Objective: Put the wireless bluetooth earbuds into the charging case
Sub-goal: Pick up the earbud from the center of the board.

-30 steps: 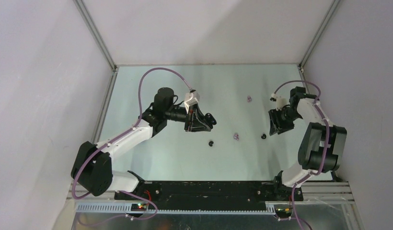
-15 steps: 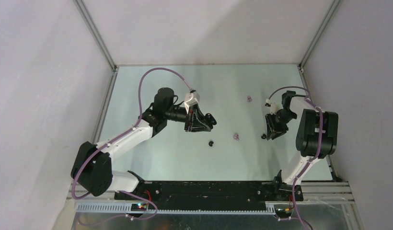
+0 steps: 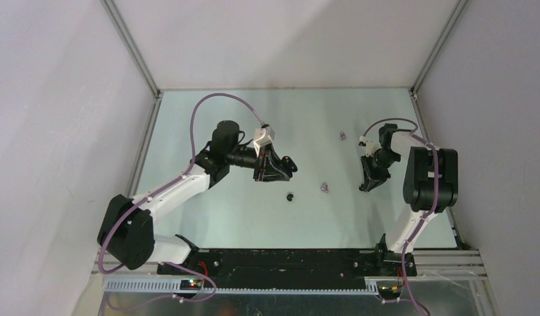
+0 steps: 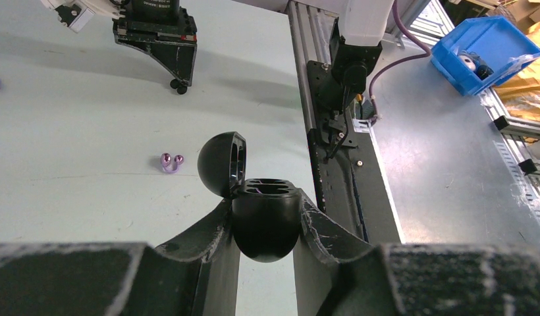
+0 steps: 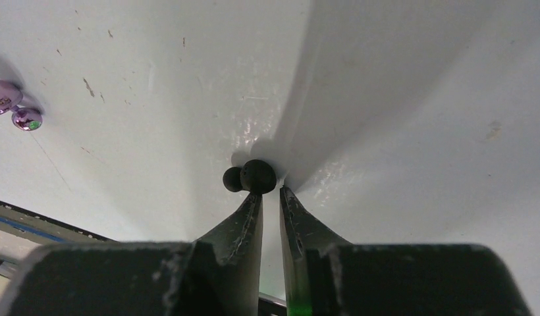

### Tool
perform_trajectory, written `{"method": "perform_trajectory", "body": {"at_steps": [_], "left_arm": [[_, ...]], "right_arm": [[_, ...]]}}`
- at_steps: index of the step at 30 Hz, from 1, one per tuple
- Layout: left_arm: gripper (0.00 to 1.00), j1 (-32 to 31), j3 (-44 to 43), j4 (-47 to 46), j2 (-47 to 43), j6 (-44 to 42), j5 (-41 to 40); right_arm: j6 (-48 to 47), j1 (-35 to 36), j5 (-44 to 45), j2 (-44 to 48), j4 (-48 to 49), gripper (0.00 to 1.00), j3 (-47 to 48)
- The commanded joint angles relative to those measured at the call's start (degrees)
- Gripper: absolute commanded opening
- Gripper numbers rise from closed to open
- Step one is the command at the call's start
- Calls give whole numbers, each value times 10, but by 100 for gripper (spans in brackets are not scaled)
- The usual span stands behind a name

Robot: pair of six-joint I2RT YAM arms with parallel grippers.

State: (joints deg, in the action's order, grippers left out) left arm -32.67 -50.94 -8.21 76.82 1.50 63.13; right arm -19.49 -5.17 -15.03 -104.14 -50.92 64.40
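**Case pinched on my left, a black bud at my right tips**

My left tool (image 4: 264,209) pinches the black charging case (image 4: 265,230) by its round lower half and holds it above the surface (image 3: 241,217). The lid (image 4: 221,162) is swung open to one side and two wells show in the lower half. I cannot tell what lies in them.

Straight in front of the case, nearer my bases, a loose black earbud (image 3: 290,197) lies alone on the surface. To its right is the near purple earbud (image 3: 325,187). Beyond it, toward the back wall, is the far purple earbud (image 3: 342,136).

On the right, my right tool (image 5: 270,196) points down at the surface. Its fingers are drawn almost together, with a thin slit between them. A second black earbud (image 5: 251,176) sits right at the tip of one finger, outside the slit. I cannot tell whether it touches.
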Motion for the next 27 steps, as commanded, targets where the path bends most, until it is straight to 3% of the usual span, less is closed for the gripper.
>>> {"method": "perform_trajectory", "body": {"at_steps": [1,27], "left_arm": [[0,-5,-2,0,-21,-15,-1],[0,-8,-1,16,-24,-49,-3]], "right_arm": [[13,11,20,-21,48,19,23],[49,25,-38,-33,45,26,79]]}}
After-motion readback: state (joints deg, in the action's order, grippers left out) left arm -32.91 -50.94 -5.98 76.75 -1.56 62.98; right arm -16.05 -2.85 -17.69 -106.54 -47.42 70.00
